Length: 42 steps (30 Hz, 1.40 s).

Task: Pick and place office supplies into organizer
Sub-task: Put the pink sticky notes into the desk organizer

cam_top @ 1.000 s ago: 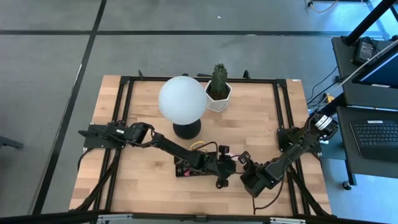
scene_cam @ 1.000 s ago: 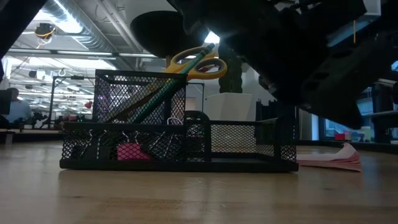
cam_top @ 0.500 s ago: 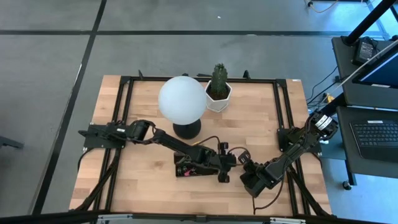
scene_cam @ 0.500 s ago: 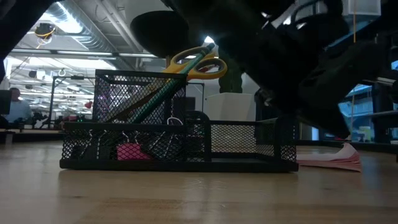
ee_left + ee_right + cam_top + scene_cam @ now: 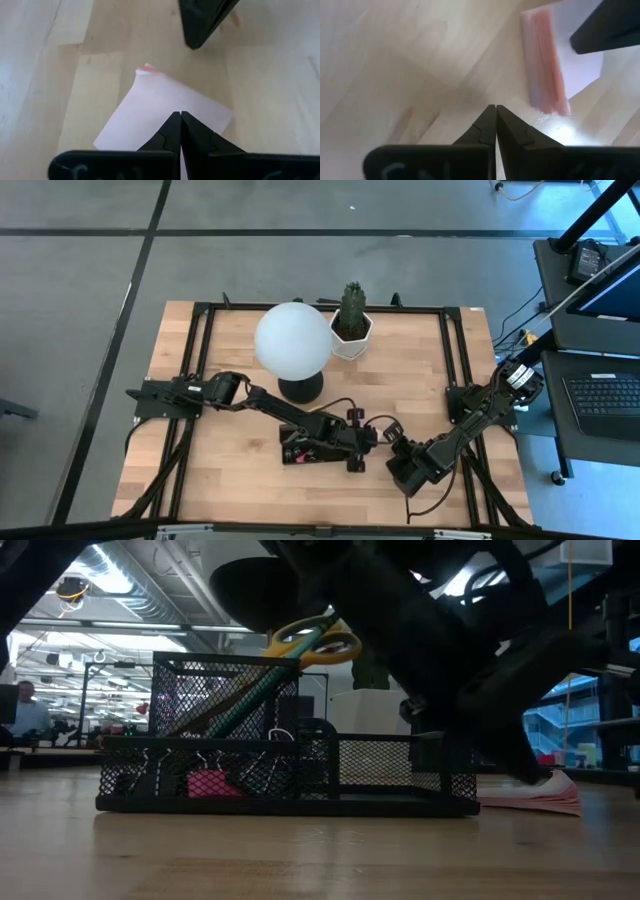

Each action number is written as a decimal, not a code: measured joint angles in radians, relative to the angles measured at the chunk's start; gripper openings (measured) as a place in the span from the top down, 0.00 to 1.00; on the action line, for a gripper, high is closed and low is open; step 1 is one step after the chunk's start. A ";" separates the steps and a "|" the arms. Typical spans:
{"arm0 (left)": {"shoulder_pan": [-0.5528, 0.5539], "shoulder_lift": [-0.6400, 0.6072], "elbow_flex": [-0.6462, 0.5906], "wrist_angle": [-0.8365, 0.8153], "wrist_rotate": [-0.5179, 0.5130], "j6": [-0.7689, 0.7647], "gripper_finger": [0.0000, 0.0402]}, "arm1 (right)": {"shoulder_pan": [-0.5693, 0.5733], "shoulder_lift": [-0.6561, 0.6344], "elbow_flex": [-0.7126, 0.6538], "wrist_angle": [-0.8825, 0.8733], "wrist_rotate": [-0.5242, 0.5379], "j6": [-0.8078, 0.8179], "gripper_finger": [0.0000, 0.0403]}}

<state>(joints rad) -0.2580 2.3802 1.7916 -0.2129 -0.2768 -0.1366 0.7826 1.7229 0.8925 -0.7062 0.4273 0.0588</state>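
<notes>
Fingertips of the left gripper (image 5: 180,120) are pressed fully together over the pink sticky-note pad (image 5: 165,107); whether they pinch its top sheet cannot be told. In the high view this gripper (image 5: 372,432) sits lower centre, right of the organizer (image 5: 300,446). The right gripper (image 5: 495,114), also fully closed, holds nothing, its tips on bare wood near the pad's edge. In the low view, scissors (image 5: 315,640) stand in the organizer, and a dark fingertip hides only a bit of the pad's top edge at right.
</notes>
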 joint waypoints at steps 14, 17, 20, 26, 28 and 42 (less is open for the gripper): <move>0.011 0.005 0.003 -0.094 0.059 -0.059 1.00 | 0.000 0.000 0.120 -0.034 0.090 -0.041 0.96; 0.010 0.008 0.004 -0.100 0.062 -0.060 1.00 | 0.000 0.000 0.137 -0.067 0.114 -0.038 0.96; 0.010 0.018 0.005 -0.092 0.073 -0.060 1.00 | 0.000 -0.001 0.138 -0.074 0.116 -0.039 0.96; 0.010 0.020 0.004 -0.092 0.077 -0.060 0.99 | 0.000 -0.001 0.118 -0.075 0.113 -0.039 0.96; 0.010 0.021 0.003 -0.091 0.078 -0.060 1.00 | 0.000 -0.001 0.116 -0.074 0.110 -0.037 0.95; 0.010 0.021 0.001 -0.089 0.086 -0.060 0.99 | -0.002 -0.001 0.116 -0.003 0.094 0.034 0.60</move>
<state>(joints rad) -0.2481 2.4012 1.7927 -0.3019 -0.1910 -0.1963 0.7811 1.7222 1.0080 -0.7095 0.5217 0.0932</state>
